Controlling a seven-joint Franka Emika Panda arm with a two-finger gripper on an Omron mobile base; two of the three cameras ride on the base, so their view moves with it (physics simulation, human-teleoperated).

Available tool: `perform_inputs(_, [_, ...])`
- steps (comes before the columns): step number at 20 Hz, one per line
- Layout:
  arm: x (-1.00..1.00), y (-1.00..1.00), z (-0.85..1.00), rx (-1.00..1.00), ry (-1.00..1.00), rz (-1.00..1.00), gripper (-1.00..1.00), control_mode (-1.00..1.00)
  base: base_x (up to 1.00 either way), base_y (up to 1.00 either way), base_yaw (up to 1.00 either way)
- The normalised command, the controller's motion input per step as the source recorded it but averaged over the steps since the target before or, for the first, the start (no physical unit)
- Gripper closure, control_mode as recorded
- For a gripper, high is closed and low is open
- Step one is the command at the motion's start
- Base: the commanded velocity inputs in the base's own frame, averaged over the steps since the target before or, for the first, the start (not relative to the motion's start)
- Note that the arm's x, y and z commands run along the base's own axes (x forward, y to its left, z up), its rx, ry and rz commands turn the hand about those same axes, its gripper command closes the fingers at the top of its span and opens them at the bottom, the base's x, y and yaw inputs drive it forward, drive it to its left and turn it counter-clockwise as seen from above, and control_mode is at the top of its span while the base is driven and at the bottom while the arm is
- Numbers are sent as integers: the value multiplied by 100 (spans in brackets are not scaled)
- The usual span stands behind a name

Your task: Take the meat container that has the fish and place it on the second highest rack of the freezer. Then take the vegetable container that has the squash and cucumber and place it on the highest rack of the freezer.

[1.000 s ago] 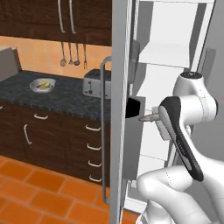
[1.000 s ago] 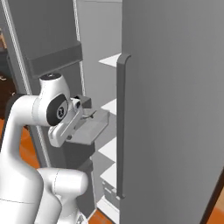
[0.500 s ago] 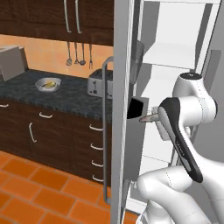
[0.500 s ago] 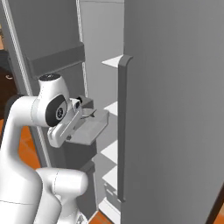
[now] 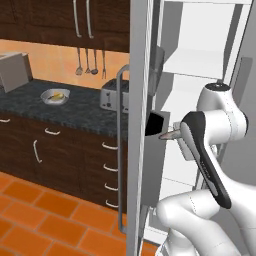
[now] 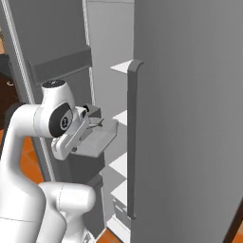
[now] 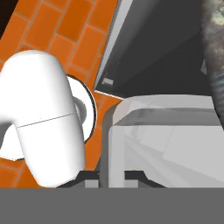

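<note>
Step, by judgement: first half, carrying meat container to freezer; vegetable half not begun.
- Bench [image 5: 75,112]: one vegetable bowl [image 5: 55,96], yellow chunk inside, at 9 o'clock of one toaster [image 5: 111,95].
- Freezer [image 6: 190,118]: door open.
- One hand [image 6: 97,122]: fingers nearly together, pinching rim of one grey container [image 6: 97,140]; fish inside discernible.
- Container at 8 o'clock of second highest rack [image 6: 121,116], apart from it; highest rack [image 6: 124,66] at 12 o'clock.

Next move calls for level push toward 2 o'clock onto that rack, then release.
</note>
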Motion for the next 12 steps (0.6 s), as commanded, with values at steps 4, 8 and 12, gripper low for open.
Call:
perform_inputs(4, [0, 0, 0, 0, 0, 0, 100, 100, 54, -39, -9])
perform_inputs(8, [0, 0, 0, 0, 0, 0, 100, 100, 12, 12, 0])
perform_inputs(12, [0, 0, 0, 0, 0, 0, 100, 100, 42, 34, 0])
